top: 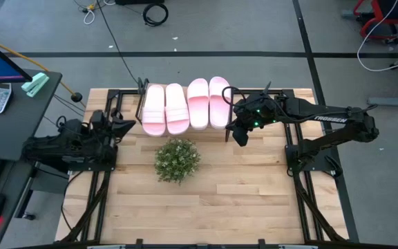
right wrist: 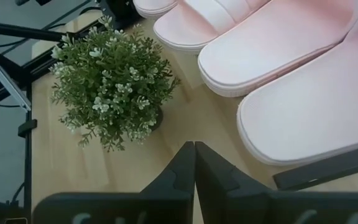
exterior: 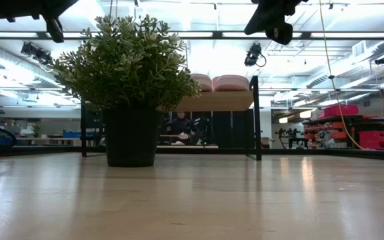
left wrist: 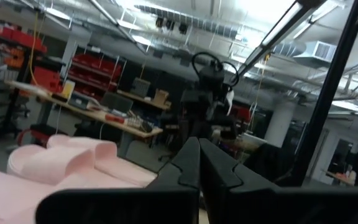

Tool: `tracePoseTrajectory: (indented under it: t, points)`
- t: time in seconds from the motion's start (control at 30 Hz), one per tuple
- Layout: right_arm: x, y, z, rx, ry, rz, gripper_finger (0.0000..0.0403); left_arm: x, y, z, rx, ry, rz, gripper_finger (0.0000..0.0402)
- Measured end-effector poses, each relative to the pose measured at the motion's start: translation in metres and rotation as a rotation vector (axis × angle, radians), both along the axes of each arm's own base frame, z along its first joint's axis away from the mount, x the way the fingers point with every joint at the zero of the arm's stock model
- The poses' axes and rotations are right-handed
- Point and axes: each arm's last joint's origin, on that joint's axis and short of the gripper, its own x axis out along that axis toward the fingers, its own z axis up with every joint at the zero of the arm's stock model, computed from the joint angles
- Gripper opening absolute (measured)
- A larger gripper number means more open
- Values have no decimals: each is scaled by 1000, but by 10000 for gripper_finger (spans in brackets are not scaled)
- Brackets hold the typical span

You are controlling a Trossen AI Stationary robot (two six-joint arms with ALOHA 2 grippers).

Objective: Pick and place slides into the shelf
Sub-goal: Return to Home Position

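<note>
Four pale pink slides [top: 185, 107] lie side by side, soles down, on the shelf's wooden top board [exterior: 219, 101], near the table's far edge. The low view shows two of them [exterior: 220, 83] above the board; the plant hides the others. My left gripper [top: 128, 126] hovers shut just left of the row, with the slides [left wrist: 61, 162] showing ahead in its wrist view. My right gripper [top: 240, 138] hovers shut above the table just near and right of the rightmost slide [right wrist: 316, 118]. Its fingers [right wrist: 194, 146] point down.
A green bushy plant in a dark pot [top: 177, 160] stands on the table in front of the shelf, between the two arms. Black frame rails [top: 302, 200] run along the table's left and right sides. Bare wooden tabletop [top: 206, 214] lies toward the near edge.
</note>
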Motion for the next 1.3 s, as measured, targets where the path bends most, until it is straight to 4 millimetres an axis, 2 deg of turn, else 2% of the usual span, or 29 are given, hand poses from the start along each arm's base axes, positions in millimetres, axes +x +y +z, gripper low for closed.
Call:
tracePoseTrajectory:
  t: [0.27,1.1,1.3]
  points:
    - [0,0,0,7,0,-6,16,-14,0,-3,13,-8,18,9]
    - [0,0,0,33,-1,-28,13,-11,0,-14,31,117,5,5]
    - [0,0,0,48,-2,-40,12,3,-1,-38,12,9,-20,8]
